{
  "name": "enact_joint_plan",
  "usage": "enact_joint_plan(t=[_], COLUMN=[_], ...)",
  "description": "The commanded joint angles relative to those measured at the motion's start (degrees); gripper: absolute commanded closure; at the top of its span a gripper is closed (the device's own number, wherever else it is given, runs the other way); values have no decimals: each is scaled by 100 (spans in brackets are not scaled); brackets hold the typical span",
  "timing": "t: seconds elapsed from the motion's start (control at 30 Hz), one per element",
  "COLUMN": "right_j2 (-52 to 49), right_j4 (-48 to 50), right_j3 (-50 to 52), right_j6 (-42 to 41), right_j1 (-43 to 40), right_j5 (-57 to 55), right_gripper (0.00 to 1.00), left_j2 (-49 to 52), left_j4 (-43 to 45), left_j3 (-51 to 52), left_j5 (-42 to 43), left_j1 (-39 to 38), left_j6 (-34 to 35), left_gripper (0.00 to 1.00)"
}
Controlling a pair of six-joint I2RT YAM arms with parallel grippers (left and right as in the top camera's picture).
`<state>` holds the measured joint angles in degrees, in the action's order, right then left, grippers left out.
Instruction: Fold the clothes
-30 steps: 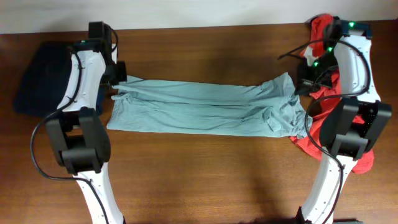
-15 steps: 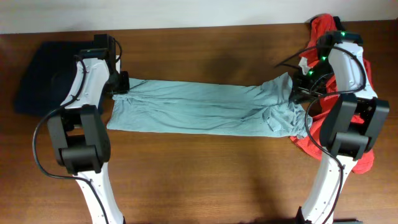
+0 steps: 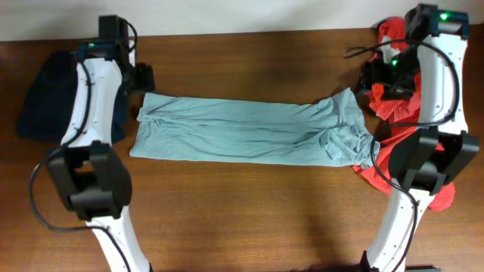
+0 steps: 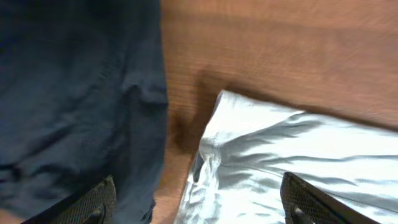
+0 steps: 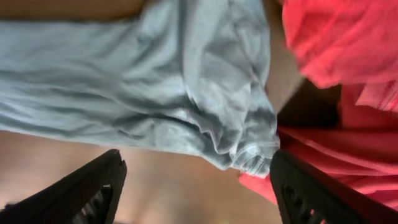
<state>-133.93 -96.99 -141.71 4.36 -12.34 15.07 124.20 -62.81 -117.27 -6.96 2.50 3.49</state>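
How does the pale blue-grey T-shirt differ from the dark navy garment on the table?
The T-shirt is pale blue-grey; the navy garment is very dark. The T-shirt is spread as a long wrinkled band across the table middle; the navy garment is a compact pile at its left end. Both are soft cloth lying on the wood.

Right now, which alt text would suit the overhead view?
A blue-grey T-shirt lies in a long strip on a wooden table, left gripper and right gripper open by its ends. A navy garment lies left, a red shirt right.
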Motion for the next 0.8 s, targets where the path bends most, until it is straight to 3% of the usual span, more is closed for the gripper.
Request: enact_joint_plan(t=[0.0, 0.33, 0.47, 0.53, 0.6, 0.63, 0.77], right_j2=[164, 144, 144, 144, 144, 144, 144], right_j4=[-35, 55, 52, 52, 52, 50, 50], right_j3=[-262, -221, -221, -221, -221, -221, -221], right_j6=[-7, 271, 271, 271, 271, 271, 271], right_j1=[72, 459, 538, 555, 557, 557, 557], right_j5=[374, 579, 579, 577, 577, 577, 577], right_gripper=[22, 22, 22, 22, 22, 22, 22], left_j2=[-286, 13, 306, 474, 632, 702, 898], left_j4=[-170, -422, -531, -564, -568, -566, -555], left_j3=[-118, -85, -85, -85, -85, -85, -85], left_j5=[94, 938, 938, 933, 929, 916, 914], left_j1=[33, 33, 35, 35, 35, 35, 57], left_j6=[-9, -463, -555, -577, -575, -573, -575], left_gripper=[15, 15, 20, 33, 67, 76, 90])
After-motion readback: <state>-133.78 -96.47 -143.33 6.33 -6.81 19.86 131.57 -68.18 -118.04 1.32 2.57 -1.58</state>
